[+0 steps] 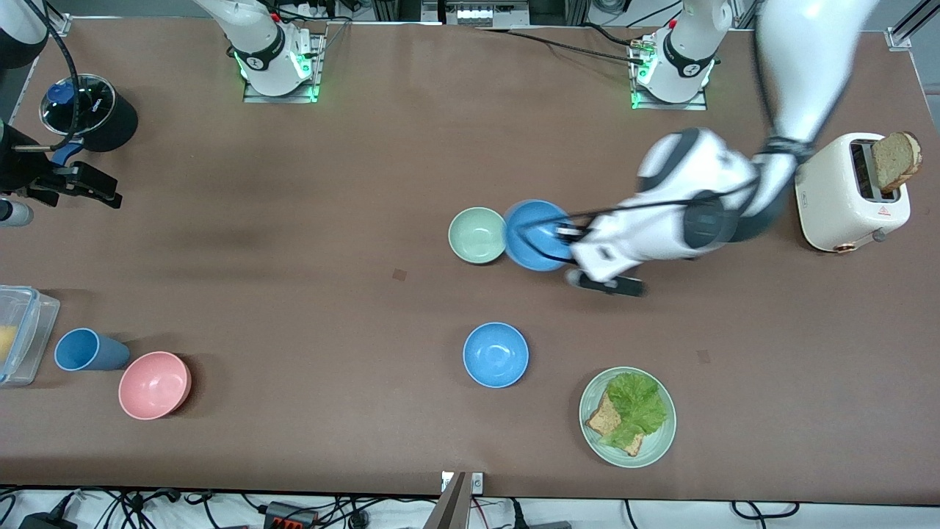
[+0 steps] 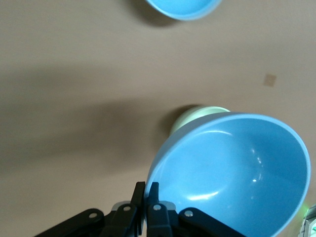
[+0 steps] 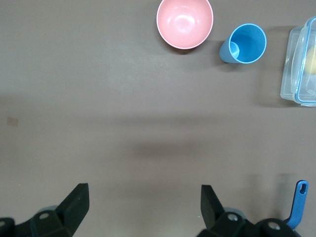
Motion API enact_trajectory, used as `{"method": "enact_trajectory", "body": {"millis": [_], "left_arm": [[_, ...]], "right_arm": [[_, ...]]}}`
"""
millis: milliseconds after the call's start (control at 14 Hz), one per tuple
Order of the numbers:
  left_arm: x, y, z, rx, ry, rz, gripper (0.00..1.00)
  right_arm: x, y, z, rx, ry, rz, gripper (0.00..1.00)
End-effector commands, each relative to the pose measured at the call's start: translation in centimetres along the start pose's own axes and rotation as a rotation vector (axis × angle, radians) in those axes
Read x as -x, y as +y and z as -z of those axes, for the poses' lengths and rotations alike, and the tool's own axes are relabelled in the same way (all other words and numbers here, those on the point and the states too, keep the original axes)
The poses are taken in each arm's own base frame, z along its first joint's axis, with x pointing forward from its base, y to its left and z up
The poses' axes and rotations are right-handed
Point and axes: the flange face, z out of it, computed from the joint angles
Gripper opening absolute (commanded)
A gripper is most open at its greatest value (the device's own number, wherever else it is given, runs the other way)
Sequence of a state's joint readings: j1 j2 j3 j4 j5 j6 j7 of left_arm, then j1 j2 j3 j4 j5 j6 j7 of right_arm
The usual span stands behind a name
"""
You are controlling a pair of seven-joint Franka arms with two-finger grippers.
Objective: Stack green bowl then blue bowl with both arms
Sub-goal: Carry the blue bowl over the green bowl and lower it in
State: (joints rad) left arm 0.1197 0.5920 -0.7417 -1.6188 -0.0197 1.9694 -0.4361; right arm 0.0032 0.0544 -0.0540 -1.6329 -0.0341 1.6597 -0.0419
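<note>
Right now the left gripper (image 2: 146,197) is pinched tight on the rim of the blue bowl (image 1: 538,234), holding it tilted in the air just beside the green bowl (image 1: 477,235); in the front view the two rims overlap slightly, and the left wrist view shows the green bowl (image 2: 200,117) peeking out from under the blue bowl (image 2: 232,173). The green bowl sits on the brown table (image 1: 294,294) near its middle. A second blue bowl (image 1: 496,354) rests nearer the front camera, with a green plate (image 1: 627,416) of lettuce and bread near it. The right gripper (image 3: 143,205) waits with its fingers spread wide and nothing between them, over the table at the right arm's end, where a pink bowl (image 3: 184,22), a blue cup (image 3: 245,44) and a clear container (image 3: 300,61) stand. A white toaster (image 1: 852,192) holding a bread slice carries a small red triangular warning mark; any lettering on it is too small to read.
</note>
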Motion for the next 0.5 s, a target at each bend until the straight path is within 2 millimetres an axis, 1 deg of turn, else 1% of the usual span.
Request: {"method": "enact_trajectory", "body": {"millis": [0,71,143,214,357,429], "left_arm": [[-0.3,2.6,-4.1,-0.031,0.018,-0.04,0.0],[-0.3,3.2,-5.5,-0.067,0.028,-0.063,0.0],[-0.1,4.0,-6.3,-0.085,0.032,-0.064,0.0],[0.0,4.2,-6.7,-0.098,0.035,-0.072,0.0],[-0.5,3.7,-8.0,-0.133,0.039,-0.108,0.0],[-0.6,3.6,-8.9,-0.151,0.035,-0.121,0.0]], "right_arm": [[0.9,-0.1,0.5,-0.012,0.01,-0.001,1.0],[0.9,0.0,0.4,-0.012,0.01,-0.001,1.0],[0.8,0.0,0.5,-0.012,0.013,-0.001,1.0],[0.8,-0.1,0.5,-0.012,0.013,0.0,1.0],[0.8,0.0,0.4,-0.012,0.01,-0.003,1.0],[0.8,0.0,0.4,-0.012,0.01,-0.003,1.0]]}}
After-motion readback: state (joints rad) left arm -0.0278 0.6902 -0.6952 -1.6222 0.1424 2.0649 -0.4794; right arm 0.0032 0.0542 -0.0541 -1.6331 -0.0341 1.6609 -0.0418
